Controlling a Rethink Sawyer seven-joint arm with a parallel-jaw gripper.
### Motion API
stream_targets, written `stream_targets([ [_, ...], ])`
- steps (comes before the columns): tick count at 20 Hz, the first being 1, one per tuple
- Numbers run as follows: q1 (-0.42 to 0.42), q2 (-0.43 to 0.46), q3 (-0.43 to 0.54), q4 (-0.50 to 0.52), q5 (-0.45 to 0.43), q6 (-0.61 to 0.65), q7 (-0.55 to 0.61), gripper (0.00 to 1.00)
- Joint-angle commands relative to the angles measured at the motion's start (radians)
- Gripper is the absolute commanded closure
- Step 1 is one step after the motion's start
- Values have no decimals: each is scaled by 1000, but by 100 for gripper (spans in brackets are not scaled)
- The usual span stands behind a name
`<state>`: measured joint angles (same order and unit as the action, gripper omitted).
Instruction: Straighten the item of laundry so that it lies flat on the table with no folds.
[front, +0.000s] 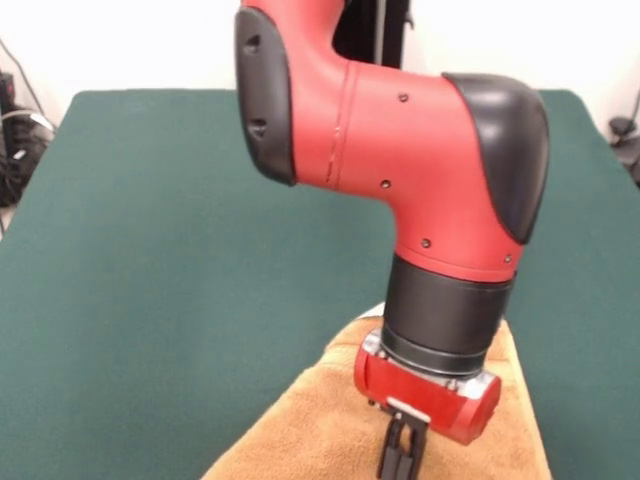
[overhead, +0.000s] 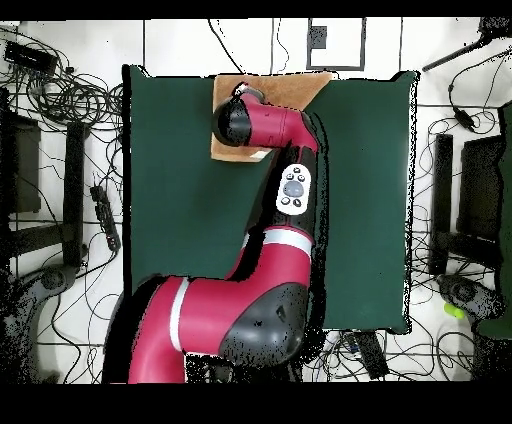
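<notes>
arm (front: 400, 170) stretched out, bent down over towel (front: 320, 430)

1. Setting: robotics lab / test cell.
2. Evidence: red-black arm (overhead: 270, 130) over green-cloth table (overhead: 180, 200), centre of frame.
3. Loose cables (overhead: 60, 95) on pale floor (overhead: 460, 30), left and right edges; black equipment stands (overhead: 75, 180) both sides.
</notes>
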<state>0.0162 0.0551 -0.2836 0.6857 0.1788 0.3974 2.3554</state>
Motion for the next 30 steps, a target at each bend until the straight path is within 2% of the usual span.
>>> stream_targets([
  [1,64,166,28,80,-34,477,5,100],
  [12,52,112,85,192,-46,407,-29,100],
  [15,50,109,91,204,-28,388,13,100],
  [22,88,145,34,157,-7,438,140,100],
  [30,144,214,-67,57,-21,512,190,100],
])
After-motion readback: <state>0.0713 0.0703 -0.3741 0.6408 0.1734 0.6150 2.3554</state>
